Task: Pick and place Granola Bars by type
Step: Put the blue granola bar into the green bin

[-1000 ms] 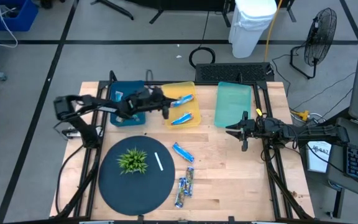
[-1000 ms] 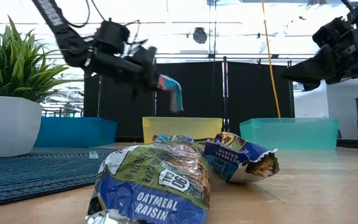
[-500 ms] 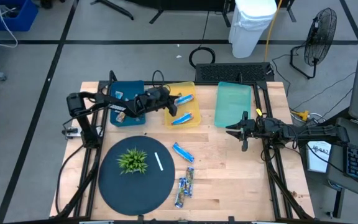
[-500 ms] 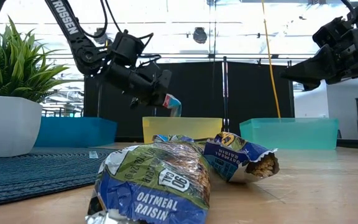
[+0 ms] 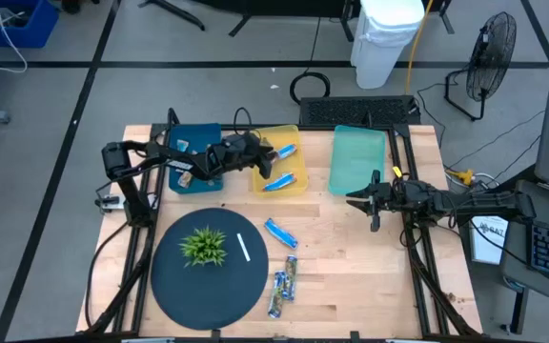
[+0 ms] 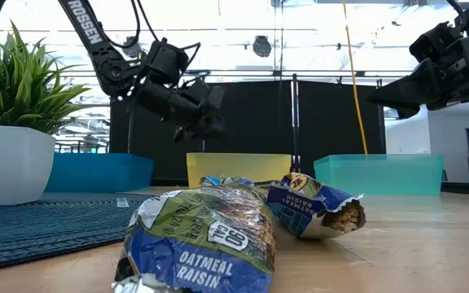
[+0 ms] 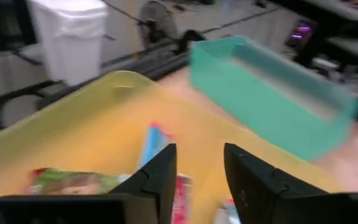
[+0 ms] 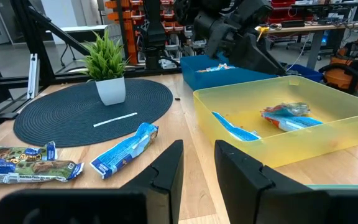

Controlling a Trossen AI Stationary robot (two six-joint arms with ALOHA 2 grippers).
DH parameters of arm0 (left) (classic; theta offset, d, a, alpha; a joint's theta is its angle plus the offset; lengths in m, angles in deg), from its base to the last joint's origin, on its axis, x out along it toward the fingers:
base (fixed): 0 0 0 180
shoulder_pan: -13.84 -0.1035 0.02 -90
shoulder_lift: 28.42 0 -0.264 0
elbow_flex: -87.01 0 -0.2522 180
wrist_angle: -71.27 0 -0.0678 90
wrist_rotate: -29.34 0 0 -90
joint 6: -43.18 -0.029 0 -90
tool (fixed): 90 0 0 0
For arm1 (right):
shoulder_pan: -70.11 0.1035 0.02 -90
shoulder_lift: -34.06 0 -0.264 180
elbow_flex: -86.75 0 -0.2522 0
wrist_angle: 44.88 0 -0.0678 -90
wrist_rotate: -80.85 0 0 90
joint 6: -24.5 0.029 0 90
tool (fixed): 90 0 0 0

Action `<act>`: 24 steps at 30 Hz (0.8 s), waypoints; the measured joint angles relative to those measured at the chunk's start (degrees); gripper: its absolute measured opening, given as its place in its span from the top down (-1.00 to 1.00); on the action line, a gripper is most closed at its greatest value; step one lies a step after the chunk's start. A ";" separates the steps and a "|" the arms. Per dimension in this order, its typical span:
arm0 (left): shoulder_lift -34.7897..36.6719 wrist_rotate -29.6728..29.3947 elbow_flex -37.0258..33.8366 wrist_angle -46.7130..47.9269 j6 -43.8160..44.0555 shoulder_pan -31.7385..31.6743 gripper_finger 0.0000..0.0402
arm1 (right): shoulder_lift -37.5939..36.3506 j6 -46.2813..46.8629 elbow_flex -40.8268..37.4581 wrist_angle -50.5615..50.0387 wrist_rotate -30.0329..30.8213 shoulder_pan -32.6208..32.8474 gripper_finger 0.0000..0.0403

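Observation:
My left gripper [image 5: 263, 164] hangs open over the yellow bin [image 5: 294, 131], nothing between its fingers [image 7: 199, 152]. Below it in the bin lie a light blue bar [image 7: 151, 142], a green and red wrapper [image 7: 73, 182] and a red and white bar [image 7: 182, 199]. From above, two blue bars [image 5: 287, 151] [image 5: 276, 183] show in that bin. On the bare wood lie another blue bar [image 5: 280, 232] and brownish-green Granola Bars [image 5: 291, 267] [image 5: 277, 293]. My right gripper [image 5: 362, 202] waits at the table's right, open and holding nothing [image 8: 199, 149].
A blue bin [image 5: 193, 171] stands left of the yellow one and a teal bin [image 5: 358, 159] right of it. A round dark mat [image 5: 210, 262] carries a small potted plant [image 5: 203, 246] and a white stick [image 5: 244, 248]. Bare wood lies at the near right.
My left gripper has gone toward the table's right edge and down, tipping downward over the yellow bin with a light blue bar hanging from its fingers. It has then opened and let go; the bar no longer hangs from it.

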 joint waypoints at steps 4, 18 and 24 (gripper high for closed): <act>3.62 3.90 0.02 0.51 -0.02 1.13 0.23 | 0.00 0.00 0.01 0.00 0.00 0.00 0.58; 21.00 5.52 0.02 18.59 -15.35 17.98 0.20 | 0.01 0.00 0.02 0.00 0.00 0.00 0.58; 24.38 4.74 -3.34 17.46 -21.12 24.56 0.20 | 0.02 0.00 0.01 0.00 0.00 -0.01 0.58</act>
